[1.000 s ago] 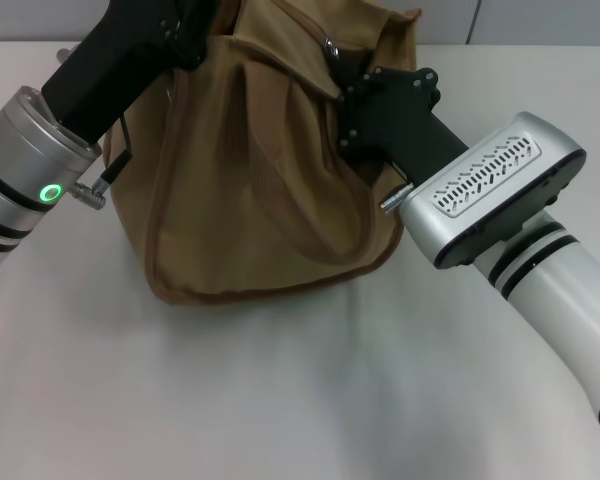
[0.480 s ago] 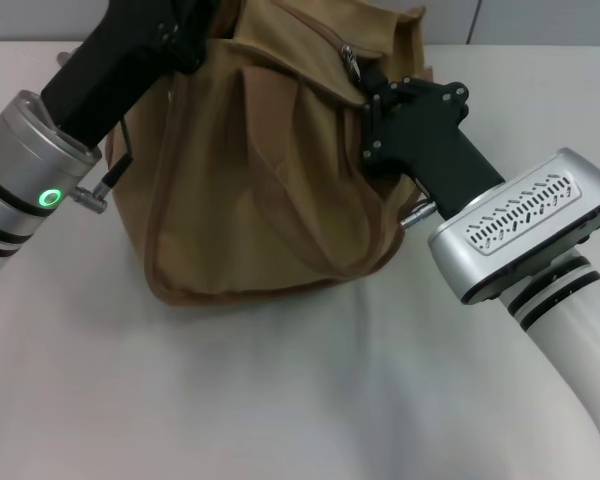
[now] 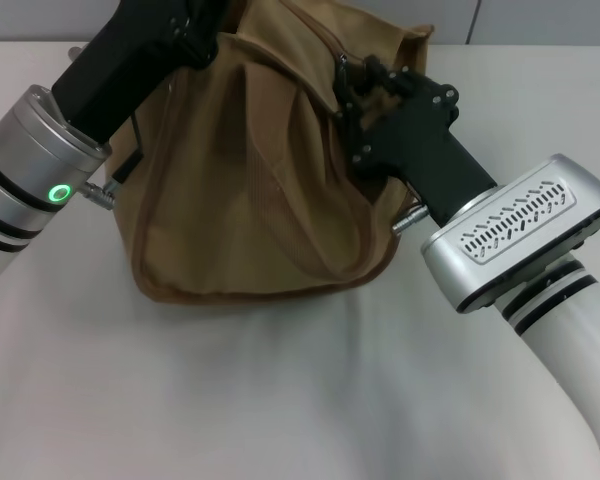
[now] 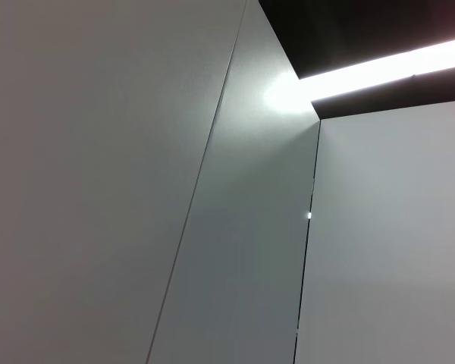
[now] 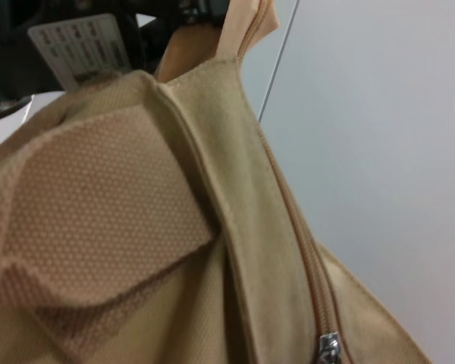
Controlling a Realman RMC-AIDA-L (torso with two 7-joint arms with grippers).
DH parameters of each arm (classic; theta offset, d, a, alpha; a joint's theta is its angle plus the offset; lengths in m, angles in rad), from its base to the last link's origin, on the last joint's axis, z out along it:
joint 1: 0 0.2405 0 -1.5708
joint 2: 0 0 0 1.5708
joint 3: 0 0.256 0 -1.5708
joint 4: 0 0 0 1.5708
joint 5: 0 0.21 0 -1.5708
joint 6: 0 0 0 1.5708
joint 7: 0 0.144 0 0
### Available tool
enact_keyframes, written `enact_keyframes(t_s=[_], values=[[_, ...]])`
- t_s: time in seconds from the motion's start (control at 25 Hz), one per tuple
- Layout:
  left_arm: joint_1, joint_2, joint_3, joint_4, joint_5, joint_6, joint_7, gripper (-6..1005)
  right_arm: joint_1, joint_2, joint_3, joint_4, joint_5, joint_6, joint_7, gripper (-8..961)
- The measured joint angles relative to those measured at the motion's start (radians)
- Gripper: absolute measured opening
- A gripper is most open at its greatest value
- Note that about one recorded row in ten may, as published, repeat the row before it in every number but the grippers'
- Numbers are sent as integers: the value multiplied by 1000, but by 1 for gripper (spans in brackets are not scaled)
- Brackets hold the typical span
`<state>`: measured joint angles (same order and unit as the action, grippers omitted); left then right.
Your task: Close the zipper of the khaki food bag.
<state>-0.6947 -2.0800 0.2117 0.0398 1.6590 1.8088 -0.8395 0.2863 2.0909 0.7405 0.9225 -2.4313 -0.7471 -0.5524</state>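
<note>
The khaki food bag (image 3: 250, 170) stands on the white table, and its looped handle (image 3: 320, 200) hangs down the front. My right gripper (image 3: 346, 80) is at the bag's top right edge, partly open at the zipper's small silver pull tab (image 3: 338, 66). In the right wrist view the zipper (image 5: 299, 250) runs along the top flap to the silver slider (image 5: 330, 350), beside a handle strap (image 5: 98, 220). My left gripper (image 3: 185, 25) is at the bag's top left corner. The left wrist view shows only wall and ceiling.
The white table (image 3: 280, 390) spreads out in front of the bag. A grey wall panel (image 3: 540, 20) stands behind it. My left arm's black housing with a white label (image 5: 76, 45) shows beyond the bag in the right wrist view.
My right gripper moved right along the bag's top, then a little back left and up, with the silver pull staying at its tips. The bag's top shifted with it. My left arm edged right.
</note>
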Motion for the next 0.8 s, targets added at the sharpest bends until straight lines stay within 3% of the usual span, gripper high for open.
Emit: enact_keyframes(t_s=[0.24, 0.8], values=[[0, 0, 1, -1, 1, -3, 0, 28, 3, -5, -6, 2, -1, -9, 54, 462], [-1, 0, 5, -14, 2, -11, 21, 29, 40, -1, -4, -35, 0, 2, 107, 500]])
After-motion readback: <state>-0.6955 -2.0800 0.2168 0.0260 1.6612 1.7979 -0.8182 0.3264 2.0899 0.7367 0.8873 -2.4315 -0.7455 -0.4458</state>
